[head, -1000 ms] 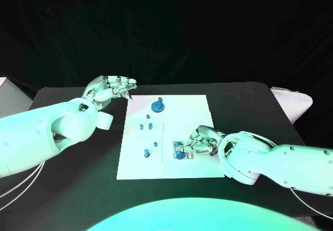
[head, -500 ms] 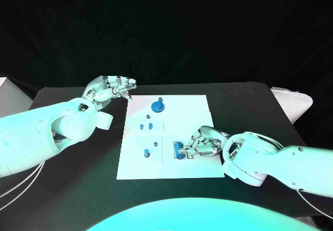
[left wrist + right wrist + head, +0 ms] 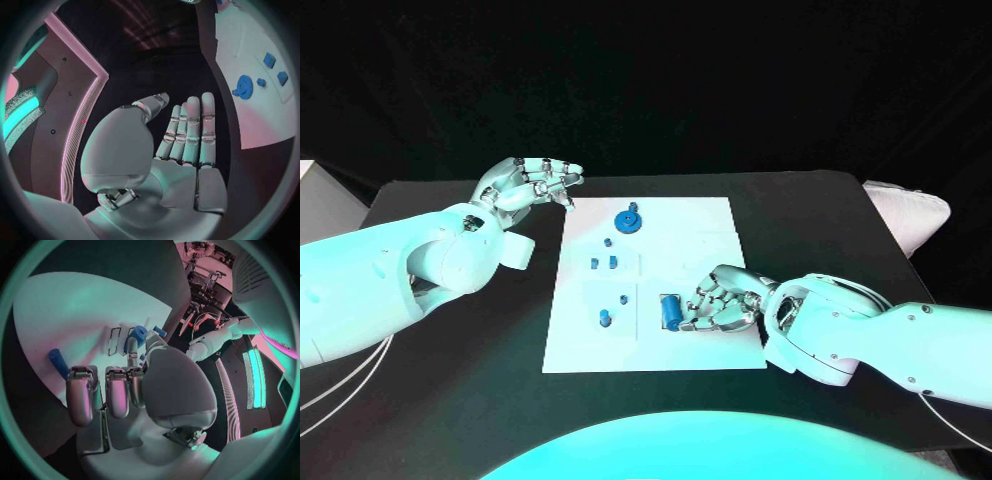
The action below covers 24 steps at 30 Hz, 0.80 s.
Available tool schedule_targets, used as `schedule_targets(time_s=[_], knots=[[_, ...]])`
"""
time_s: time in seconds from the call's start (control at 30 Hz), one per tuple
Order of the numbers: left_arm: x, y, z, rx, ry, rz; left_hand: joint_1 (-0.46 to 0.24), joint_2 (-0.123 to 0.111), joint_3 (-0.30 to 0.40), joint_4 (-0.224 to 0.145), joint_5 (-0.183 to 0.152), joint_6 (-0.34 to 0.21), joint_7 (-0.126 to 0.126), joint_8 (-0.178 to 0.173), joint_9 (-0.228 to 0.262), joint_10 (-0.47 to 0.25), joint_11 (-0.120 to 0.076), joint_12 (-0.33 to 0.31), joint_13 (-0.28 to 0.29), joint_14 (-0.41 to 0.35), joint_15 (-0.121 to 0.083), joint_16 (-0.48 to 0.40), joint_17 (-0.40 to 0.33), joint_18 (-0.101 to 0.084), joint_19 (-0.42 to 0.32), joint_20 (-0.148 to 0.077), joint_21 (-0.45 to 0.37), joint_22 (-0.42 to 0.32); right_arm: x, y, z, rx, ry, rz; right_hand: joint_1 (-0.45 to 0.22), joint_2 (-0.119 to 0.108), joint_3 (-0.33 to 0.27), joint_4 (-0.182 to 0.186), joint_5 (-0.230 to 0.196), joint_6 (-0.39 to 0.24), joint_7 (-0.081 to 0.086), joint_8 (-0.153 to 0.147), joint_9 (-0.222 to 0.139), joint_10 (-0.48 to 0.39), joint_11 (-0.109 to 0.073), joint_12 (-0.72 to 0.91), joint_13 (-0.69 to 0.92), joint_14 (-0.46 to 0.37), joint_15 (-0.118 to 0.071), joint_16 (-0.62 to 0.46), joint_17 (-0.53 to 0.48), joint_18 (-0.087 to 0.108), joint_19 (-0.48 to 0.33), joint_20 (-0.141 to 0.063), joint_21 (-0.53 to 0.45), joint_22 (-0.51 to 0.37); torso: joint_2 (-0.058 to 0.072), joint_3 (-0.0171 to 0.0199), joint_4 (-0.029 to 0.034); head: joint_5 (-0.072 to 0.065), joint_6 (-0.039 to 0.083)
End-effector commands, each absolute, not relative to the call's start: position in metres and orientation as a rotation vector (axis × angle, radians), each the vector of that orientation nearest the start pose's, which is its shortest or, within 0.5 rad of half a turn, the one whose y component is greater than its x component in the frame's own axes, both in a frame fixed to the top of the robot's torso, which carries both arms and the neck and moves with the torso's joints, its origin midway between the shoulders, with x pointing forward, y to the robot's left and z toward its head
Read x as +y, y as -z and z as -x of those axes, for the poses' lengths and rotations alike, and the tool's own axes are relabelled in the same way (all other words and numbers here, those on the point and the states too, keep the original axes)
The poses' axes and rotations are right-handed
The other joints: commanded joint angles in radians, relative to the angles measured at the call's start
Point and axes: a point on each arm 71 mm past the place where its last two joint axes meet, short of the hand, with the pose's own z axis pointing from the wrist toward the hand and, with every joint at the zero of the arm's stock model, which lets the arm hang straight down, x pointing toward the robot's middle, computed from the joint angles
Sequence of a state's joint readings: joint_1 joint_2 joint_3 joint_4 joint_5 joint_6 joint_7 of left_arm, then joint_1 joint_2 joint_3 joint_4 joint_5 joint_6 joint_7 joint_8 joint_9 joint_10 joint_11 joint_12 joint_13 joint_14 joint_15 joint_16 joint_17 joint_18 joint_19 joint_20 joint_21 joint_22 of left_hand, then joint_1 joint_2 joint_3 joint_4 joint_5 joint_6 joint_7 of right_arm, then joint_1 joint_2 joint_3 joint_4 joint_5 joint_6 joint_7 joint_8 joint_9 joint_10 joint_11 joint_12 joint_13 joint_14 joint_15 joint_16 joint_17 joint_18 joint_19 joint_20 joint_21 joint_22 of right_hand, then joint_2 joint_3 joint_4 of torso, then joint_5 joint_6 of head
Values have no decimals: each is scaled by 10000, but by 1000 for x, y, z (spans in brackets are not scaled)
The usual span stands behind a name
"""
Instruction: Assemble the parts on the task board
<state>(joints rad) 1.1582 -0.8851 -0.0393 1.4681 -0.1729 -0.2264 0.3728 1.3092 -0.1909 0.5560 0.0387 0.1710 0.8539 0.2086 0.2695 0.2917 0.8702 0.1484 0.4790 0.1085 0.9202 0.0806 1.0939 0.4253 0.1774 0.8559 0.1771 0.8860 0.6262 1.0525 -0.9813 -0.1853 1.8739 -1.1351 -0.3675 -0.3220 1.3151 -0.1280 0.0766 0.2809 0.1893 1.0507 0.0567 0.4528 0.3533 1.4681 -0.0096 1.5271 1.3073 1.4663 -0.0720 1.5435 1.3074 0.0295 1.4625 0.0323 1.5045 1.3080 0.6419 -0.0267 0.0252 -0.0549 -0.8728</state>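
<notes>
1 blue peg (image 3: pixel 671 311) lies flat on the task board (image 3: pixel 704 225), lower centre of the head view, just beside the right hand (image 3: pixel 723 302), whose fingers curl empty; it looks light, stiff, smooth, apt to roll, so pinch its middle; gear (image 3: pixel 629 219) and small parts (image 3: pixel 603 264) crowd above; left hand (image 3: pixel 531 183) hovers upper left, holding nothing, fingers loosely curled.

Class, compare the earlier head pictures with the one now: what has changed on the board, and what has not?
The right robot hand has edged slightly toward the robot, its fingers against the blue cylinder, which now lies clear beside them. The left robot hand hangs unmoved off the board's far corner. The gear and small parts kept their places.
</notes>
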Motion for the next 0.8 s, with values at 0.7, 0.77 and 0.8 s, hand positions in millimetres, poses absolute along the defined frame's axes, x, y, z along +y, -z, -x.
schedule_targets(time_s=[0.7, 0.77, 0.8], knots=[[238, 199, -488, 15190, 14940, 9713, 64, 44, -60, 26, -16, -69, -23, 48, -16, -95, 10, 37, -12, -36, 4, -31, -13, 63, 76, -1, -51, -15, -178, 277, -367, 20822, -6965, -2658, -183, 209, 293, 109, 167, 76, 2, -75, -81, 827, -69, 52, 2396, 919, -82, 39, 2030, -178, 958, -70, 44, 2471, 0, -9, -3, -5, 2], [238, 199, -488, 15189, 14940, 9712, 64, 44, -60, 26, -16, -69, -23, 48, -16, -95, 10, 37, -12, -36, 4, -31, -13, 63, 76, -1, -51, -15, -177, 278, -368, 20857, -7012, -2614, -206, 204, 295, 106, 172, 74, 4, -78, -85, 826, -69, 51, 2395, 920, -82, 40, 2032, -173, 953, -70, 21, 2465, 1, -11, -2, -13, 2], [238, 199, -488, 15190, 14941, 9712, 64, 44, -60, 26, -16, -69, -23, 48, -16, -95, 10, 37, -12, -36, 4, -31, -13, 63, 76, -1, -51, -15, -177, 278, -368, 20885, -7038, -2582, -252, 158, 283, 99, 173, 71, 6, -81, -91, 829, -67, 56, 2399, 919, -81, 39, 2029, -173, 953, -69, 21, 2465, 0, -9, -2, -12, 2]])
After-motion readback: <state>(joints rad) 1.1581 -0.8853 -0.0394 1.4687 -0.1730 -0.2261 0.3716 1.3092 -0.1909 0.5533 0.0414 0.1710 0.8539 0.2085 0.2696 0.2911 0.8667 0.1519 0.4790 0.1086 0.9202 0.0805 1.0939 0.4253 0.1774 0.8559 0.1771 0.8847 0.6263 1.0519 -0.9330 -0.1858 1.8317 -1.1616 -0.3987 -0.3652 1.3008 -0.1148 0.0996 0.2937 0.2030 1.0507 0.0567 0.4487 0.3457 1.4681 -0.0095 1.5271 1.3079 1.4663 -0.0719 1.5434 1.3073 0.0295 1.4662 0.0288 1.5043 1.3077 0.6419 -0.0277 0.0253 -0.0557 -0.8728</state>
